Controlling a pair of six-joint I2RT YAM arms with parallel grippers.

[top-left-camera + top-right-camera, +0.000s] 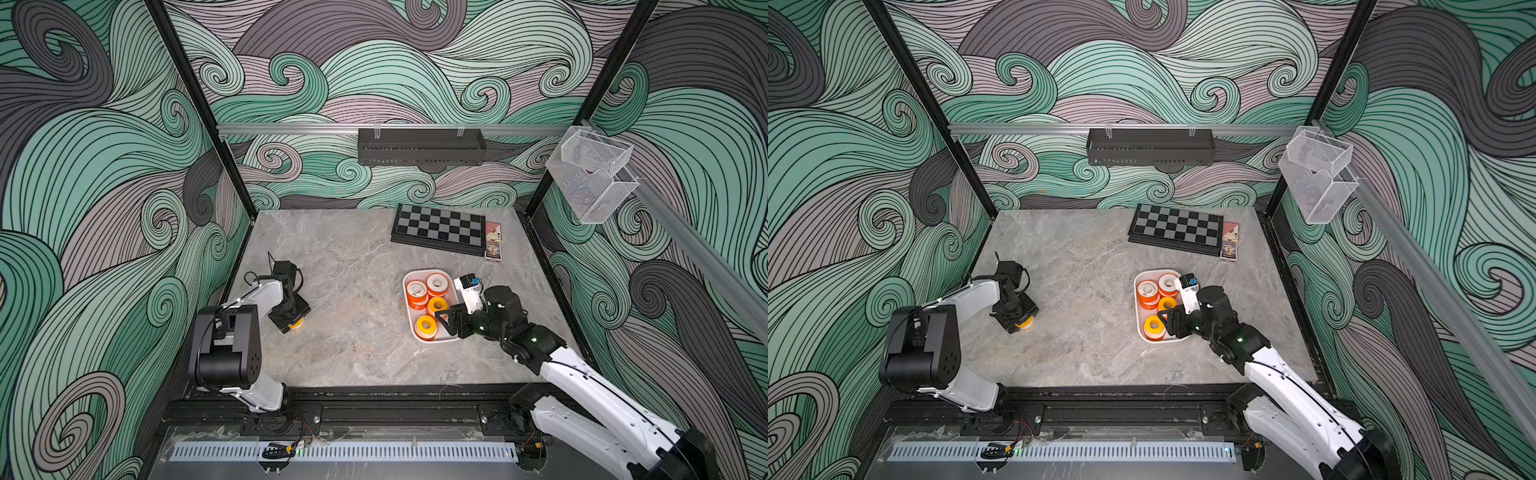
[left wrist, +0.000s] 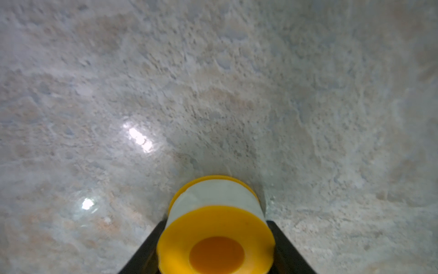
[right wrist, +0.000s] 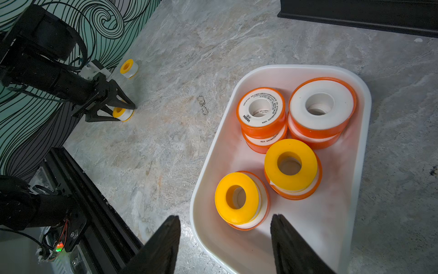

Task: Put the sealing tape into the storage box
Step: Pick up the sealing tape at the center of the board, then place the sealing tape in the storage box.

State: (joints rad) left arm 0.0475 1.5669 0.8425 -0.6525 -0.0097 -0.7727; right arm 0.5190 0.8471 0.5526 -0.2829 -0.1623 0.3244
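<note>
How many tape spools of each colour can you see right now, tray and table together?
Orange-rimmed spools: 6, all in the white tray, some under other spools.
Yellow spools: 4 (2 in the tray, 1 in the left gripper, 1 loose on the table).
Total: 10.

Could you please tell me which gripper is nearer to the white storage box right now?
Right. The right gripper hangs open over the storage box's near end; the left gripper is far across the table, shut on a yellow spool.
</note>
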